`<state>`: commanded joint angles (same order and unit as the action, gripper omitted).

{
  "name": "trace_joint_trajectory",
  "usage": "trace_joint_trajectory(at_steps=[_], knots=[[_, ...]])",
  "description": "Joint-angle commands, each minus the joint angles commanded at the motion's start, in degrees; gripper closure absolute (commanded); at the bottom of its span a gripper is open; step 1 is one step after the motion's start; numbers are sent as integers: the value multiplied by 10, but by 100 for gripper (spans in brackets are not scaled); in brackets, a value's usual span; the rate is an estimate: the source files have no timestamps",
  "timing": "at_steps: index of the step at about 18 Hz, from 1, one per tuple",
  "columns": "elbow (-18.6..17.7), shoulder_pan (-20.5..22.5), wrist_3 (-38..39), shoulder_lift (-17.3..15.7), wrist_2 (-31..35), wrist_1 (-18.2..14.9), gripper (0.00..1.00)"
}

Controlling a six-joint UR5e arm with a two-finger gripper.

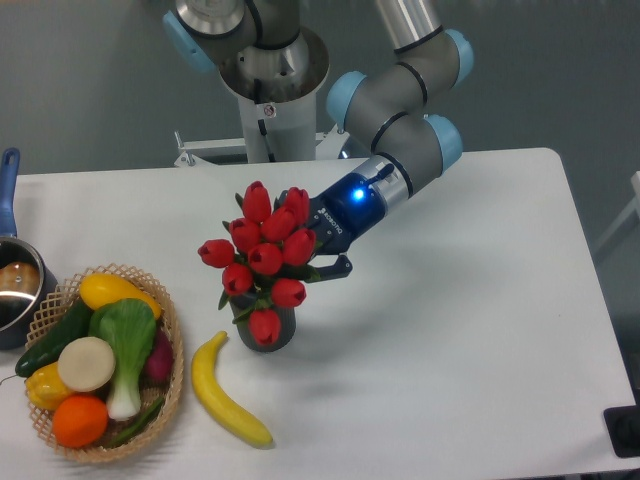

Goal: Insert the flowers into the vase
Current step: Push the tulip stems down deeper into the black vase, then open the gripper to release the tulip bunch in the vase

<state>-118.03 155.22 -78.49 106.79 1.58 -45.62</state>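
The flowers (263, 250) are a bunch of red tulip buds with green leaves. My gripper holds them up over the vase (266, 336), a dark grey cylinder mostly hidden under the buds; one bud droops over its rim. My gripper (312, 238) is right behind and to the right of the bunch, at bud height. One dark finger (336, 268) shows wide of the wrist axis, beside a leaf. The other finger is mostly hidden behind the buds. The jaws are closed on the bunch.
A yellow banana (226, 393) lies just in front and left of the vase. A wicker basket (172, 330) of vegetables stands at the front left. A steel pot (14, 285) with a blue handle sits at the left edge.
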Motion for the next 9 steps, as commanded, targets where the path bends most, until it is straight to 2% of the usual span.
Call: trace_joint_trajectory(at_steps=[9], knots=[[-20,-1,-33,0,5,-1,63]])
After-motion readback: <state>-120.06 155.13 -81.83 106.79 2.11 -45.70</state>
